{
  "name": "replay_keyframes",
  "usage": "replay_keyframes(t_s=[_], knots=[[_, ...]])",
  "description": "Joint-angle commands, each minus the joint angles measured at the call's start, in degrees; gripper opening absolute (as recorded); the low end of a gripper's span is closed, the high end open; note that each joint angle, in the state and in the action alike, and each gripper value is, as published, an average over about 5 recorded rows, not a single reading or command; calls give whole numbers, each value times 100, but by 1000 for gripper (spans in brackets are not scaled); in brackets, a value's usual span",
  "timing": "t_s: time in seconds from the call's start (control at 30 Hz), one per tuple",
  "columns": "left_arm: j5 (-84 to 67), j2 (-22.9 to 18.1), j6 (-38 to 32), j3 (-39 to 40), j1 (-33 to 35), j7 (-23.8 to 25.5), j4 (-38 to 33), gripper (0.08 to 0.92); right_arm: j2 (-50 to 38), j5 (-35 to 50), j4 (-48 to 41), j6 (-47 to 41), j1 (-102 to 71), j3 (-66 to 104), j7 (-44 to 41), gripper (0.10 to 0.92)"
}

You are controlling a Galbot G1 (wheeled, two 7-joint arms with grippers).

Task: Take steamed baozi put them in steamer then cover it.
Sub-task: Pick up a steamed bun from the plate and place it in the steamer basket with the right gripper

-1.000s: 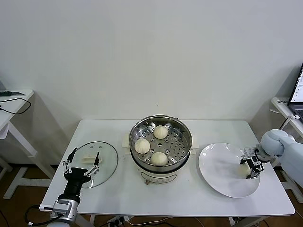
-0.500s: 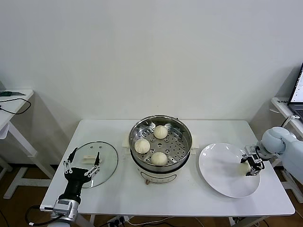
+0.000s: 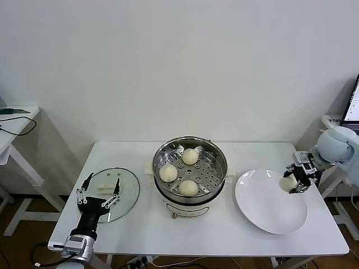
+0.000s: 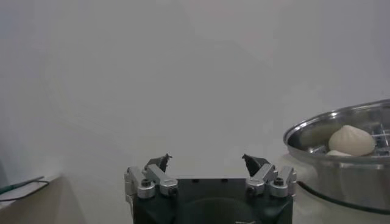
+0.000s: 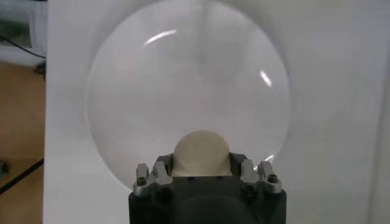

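While the right arm is holding a bun up in the air, the other things are sitting like this:

Right gripper [image 3: 294, 181]: it is hanging over the far right edge of the white plate [image 3: 263, 210], and its jaws are pinching one steamed baozi [image 3: 289, 182]. In the right wrist view the held bun [image 5: 202, 153] is sitting snug between the jaws with the plate [image 5: 183, 79] below it.

Left gripper [image 3: 99, 192]: it is waiting at the front left of the bench [image 3: 224, 235], high above the near edge of the cover [image 3: 126, 188]. Its jaws are spread wide and are holding nothing.

Steamer [image 3: 190, 168]: it is standing in the middle of the bench, shiny and round, on its cream base, with no lid on it.

Buns in the steamer: three are lying on the tray with holes, one at the back [image 3: 190, 156], one on the left [image 3: 168, 172] and one at the front [image 3: 188, 188].

Cover: the glass lid is lying flat on the bench to the left of the steamer, with its white handle [image 3: 105, 188] facing up.

Plate: it is lying to the right of the steamer, near it.
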Motion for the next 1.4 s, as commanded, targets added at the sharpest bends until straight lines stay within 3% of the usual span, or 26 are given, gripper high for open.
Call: replay_keyframes(t_s=[0.03, 0.37, 0.63, 0.97, 1.4], knots=[[-30, 20, -13, -3, -7, 23, -17, 823, 161, 1654, 1151, -1017, 3466, -3044, -51, 619], [-156, 91, -37, -94, -82, 62, 6, 823, 1503, 3179, 1596, -2051, 4951, -3966, 467, 619], [-216, 134, -23, -115, -155, 75, 19, 823, 2696, 3603, 1315, -2540, 4676, -3672, 726, 619], [-293, 159, -11, -236, -212, 89, 107, 823, 3473, 3193, 596, -2641, 3444, -3133, 787, 619], [-343, 171, 4, -319, -258, 92, 193, 823, 3683, 2229, -225, -2446, 2263, -2592, 667, 619]])
